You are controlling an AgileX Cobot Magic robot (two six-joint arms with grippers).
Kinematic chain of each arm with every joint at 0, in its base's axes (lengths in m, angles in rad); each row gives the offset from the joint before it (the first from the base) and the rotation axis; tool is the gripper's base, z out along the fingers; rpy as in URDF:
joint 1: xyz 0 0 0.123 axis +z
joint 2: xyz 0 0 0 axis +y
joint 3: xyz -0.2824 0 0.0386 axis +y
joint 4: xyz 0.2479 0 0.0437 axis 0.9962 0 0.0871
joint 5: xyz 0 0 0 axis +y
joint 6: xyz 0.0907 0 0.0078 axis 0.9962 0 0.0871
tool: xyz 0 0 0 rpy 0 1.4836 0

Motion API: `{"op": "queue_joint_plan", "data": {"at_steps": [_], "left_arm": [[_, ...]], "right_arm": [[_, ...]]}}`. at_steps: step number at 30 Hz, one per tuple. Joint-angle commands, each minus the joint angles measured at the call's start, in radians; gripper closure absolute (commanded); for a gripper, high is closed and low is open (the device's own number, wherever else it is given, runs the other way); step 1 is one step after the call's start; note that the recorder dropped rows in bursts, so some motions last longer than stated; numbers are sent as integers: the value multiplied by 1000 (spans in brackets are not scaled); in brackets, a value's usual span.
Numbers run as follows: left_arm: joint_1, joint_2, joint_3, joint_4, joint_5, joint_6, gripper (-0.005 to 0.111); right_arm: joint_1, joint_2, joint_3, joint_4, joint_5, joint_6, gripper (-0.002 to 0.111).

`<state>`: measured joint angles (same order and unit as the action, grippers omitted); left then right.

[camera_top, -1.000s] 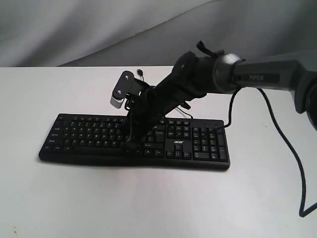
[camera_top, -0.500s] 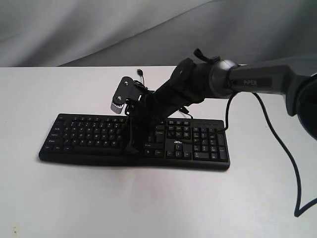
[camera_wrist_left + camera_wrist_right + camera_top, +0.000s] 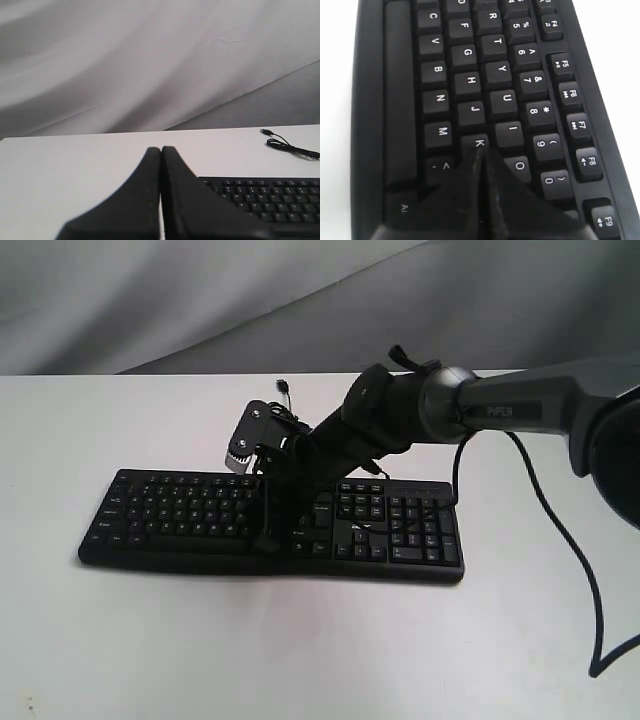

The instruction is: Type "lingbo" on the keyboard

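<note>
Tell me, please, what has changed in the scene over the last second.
The right arm sank a little, bringing the shut right gripper lower toward the middle keys. Nothing was grasped or released. The keyboard and its cable stayed where they were.

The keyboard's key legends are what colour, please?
White on the black keyboard; clearest in the right wrist view.
</note>
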<state>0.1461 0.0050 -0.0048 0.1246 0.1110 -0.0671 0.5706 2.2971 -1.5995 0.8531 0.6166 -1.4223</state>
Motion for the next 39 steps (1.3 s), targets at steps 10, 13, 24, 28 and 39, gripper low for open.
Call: {"op": "queue_joint_plan", "data": {"at_steps": [10, 13, 24, 28, 39], "left_arm": [[-7, -5, 5, 0, -6, -2, 106], [-7, -5, 5, 0, -6, -2, 106], [-7, -5, 5, 0, -6, -2, 106], [-7, -5, 5, 0, -6, -2, 106], [-7, -5, 5, 0, -6, -2, 106]], "right_arm": [[-2, 10, -3, -39, -1, 11, 108], [-2, -9, -20, -39, 1, 13, 108], [26, 24, -136, -43, 7, 54, 108], [24, 38, -136, -55, 2, 64, 108], [24, 56, -136, -62, -12, 65, 108]]}}
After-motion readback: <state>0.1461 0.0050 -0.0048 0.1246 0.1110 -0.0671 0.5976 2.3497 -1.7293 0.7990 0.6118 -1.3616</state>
